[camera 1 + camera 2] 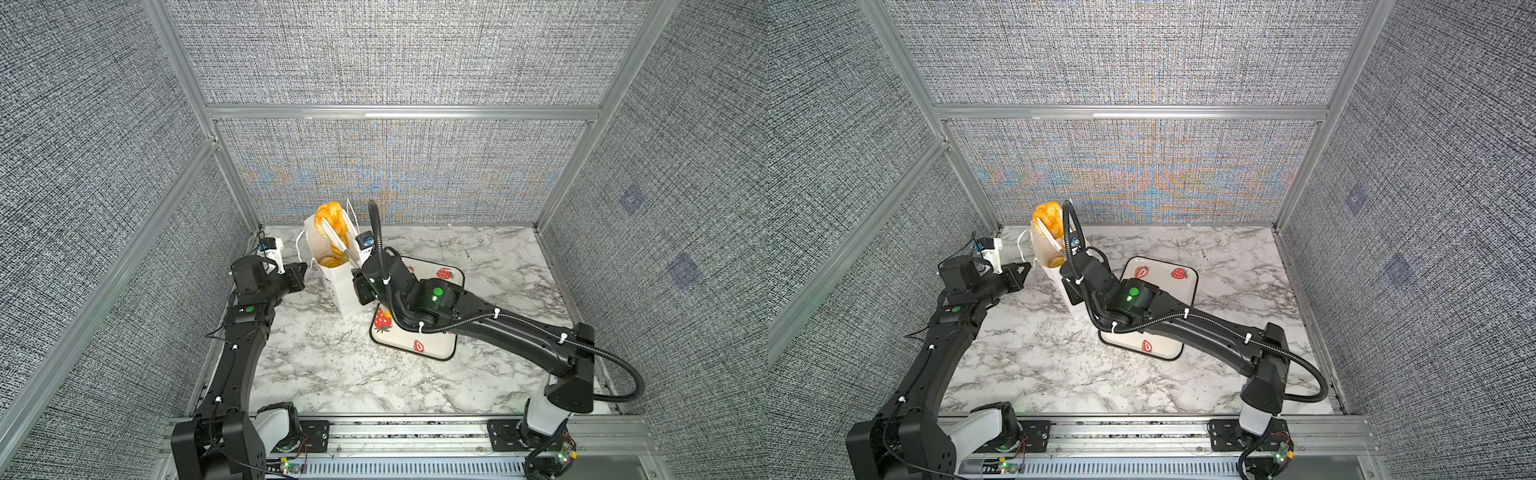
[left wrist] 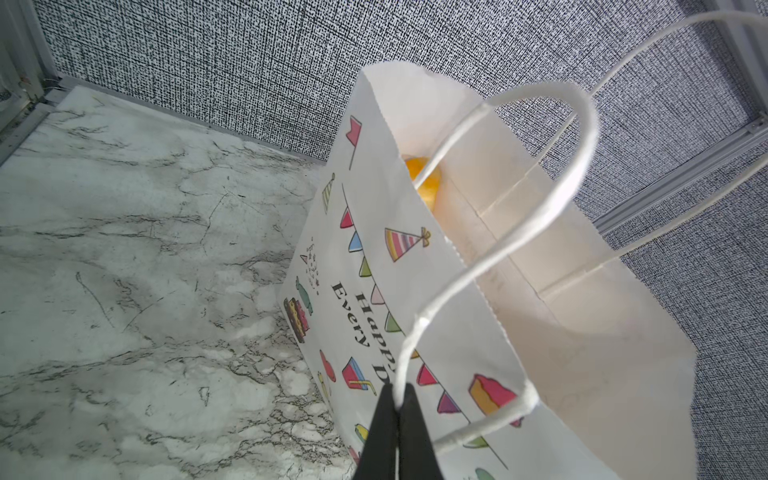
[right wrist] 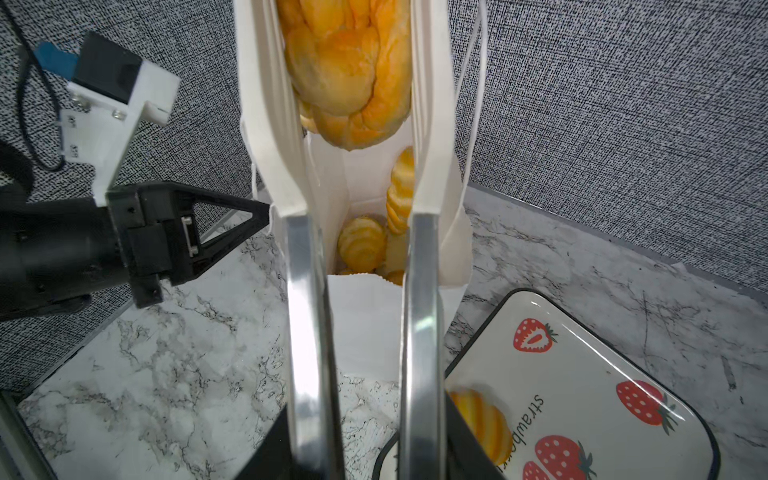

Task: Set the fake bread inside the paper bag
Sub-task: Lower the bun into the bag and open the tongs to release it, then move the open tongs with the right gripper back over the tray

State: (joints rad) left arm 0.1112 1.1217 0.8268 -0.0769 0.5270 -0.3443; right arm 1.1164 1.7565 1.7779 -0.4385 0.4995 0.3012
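Observation:
The white paper bag (image 1: 343,293) (image 1: 1045,249) stands upright near the back wall with its mouth open. My left gripper (image 1: 305,266) (image 1: 1029,266) (image 2: 398,395) is shut on the bag's near cord handle (image 2: 419,332). My right gripper (image 1: 332,232) (image 3: 345,62) has long white-tipped silver fingers and is shut on a braided loaf (image 1: 328,218) (image 1: 1047,214) (image 3: 340,70) of fake bread. The loaf hangs at the bag's mouth, its top above the rim. Several golden pastries (image 3: 361,245) (image 1: 330,261) (image 2: 428,178) lie inside the bag.
A white strawberry-printed tray (image 1: 432,351) (image 1: 1167,286) (image 3: 582,374) lies right of the bag under the right arm, with one croissant (image 3: 482,424) on it. The marble tabletop (image 1: 332,374) is boxed in by grey fabric walls. The bag's far handle (image 2: 665,37) loops up freely.

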